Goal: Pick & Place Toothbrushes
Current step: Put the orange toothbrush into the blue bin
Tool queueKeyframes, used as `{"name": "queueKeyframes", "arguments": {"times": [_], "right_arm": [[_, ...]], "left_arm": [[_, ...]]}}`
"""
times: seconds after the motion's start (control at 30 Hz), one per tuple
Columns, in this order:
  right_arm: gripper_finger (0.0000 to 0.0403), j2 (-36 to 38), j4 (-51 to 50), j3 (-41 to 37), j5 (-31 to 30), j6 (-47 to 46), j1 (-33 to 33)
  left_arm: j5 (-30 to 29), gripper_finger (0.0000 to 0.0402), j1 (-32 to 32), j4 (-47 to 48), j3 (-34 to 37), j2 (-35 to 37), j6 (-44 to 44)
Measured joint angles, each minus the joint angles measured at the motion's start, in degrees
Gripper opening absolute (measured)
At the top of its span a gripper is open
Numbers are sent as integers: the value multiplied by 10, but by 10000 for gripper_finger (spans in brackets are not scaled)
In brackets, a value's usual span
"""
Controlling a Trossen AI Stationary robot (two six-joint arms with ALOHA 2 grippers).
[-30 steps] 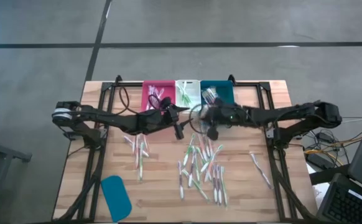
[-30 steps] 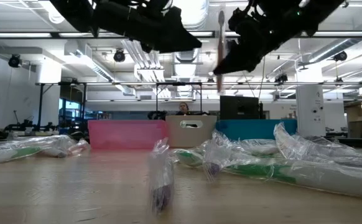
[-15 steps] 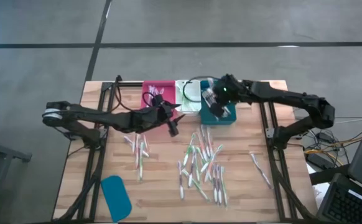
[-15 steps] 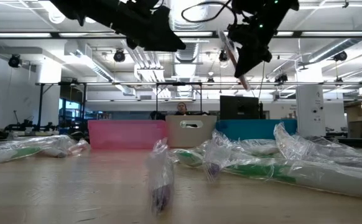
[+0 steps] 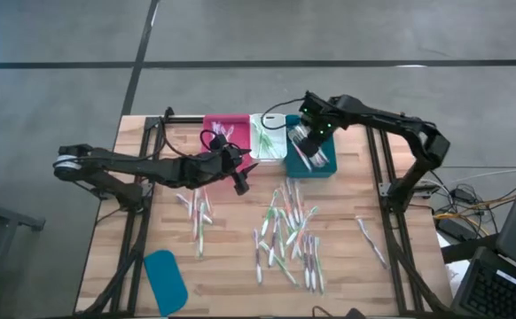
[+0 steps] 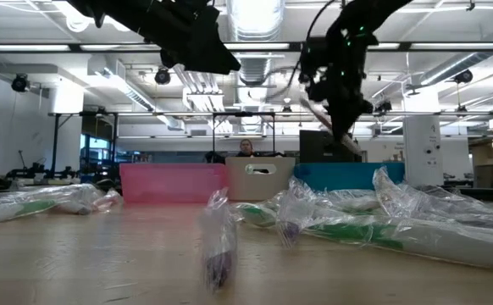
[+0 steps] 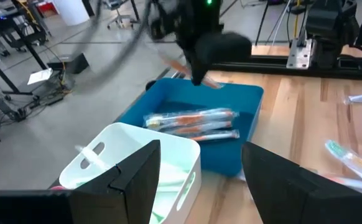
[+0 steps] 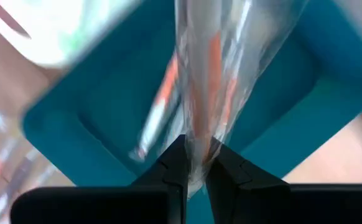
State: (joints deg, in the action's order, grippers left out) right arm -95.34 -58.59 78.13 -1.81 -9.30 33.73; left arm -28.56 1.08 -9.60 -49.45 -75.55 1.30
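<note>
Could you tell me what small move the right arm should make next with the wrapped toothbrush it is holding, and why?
Probably open the right gripper: it is shut on a clear-wrapped, orange-accented toothbrush hanging over the teal plastic bin, where similar orange-accented toothbrushes already lie. The left gripper waits open nearby.

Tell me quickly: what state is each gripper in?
Left gripper: open, empty.
Right gripper: shut on an orange-accented wrapped toothbrush, above the teal bin.

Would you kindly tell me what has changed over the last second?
The right claw, shut on an orange toothbrush, carried it from mid-table to above the teal bin. The left claw, open, drew back leftward. The loose toothbrushes and teal lid stayed put.
</note>
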Motion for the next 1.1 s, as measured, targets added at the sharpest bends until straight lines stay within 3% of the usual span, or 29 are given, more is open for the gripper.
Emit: {"name": "queueKeyframes", "arguments": {"times": [0.43, 0.67, 1.1], "right_arm": [[33, -97, -27, -5, 39, 19, 28], [38, -106, -26, -6, 38, 37, 28], [145, -93, -27, -6, 38, 47, 30]], "left_arm": [[0, 227, 0, 5, 0, 0, -10], [0, 227, 0, 26, 0, 0, -20], [0, 227, 0, 28, 0, -25, -60]]}}
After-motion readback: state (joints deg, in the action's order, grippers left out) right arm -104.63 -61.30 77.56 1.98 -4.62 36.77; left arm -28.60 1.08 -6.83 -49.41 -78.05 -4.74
